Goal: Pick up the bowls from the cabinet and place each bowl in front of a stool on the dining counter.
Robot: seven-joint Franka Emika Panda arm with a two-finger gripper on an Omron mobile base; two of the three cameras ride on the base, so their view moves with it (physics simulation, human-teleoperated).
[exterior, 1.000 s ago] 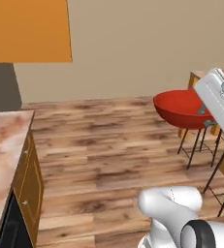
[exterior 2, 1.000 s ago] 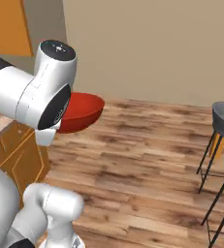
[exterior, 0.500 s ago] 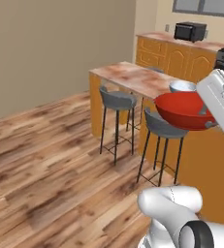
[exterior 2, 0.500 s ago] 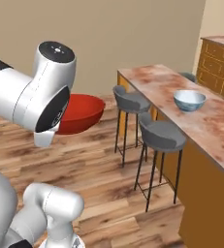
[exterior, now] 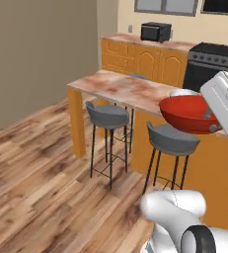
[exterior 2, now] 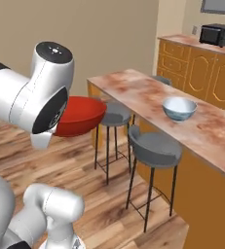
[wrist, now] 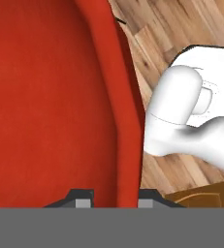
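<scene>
Arm raised, gripper (wrist: 114,197) clamped on red bowl (exterior: 188,113) rim.
Jaws pinch the rim from both sides at bottom centre of hand view. Forearm and wrist at right edge of left base view; big elbow joint upper left of right base view.

microwave (exterior: 156,31) on back counter; black stove (exterior: 211,64) beside; wood floor (exterior: 31,168)

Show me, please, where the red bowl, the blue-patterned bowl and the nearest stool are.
red bowl (exterior: 187,112): left base view, on its inner wall.
blue-patterned bowl (exterior 2: 179,108): right base view, on its inside.
nearest stool (exterior 2: 154,146): right base view, on the seat cushion.
</scene>
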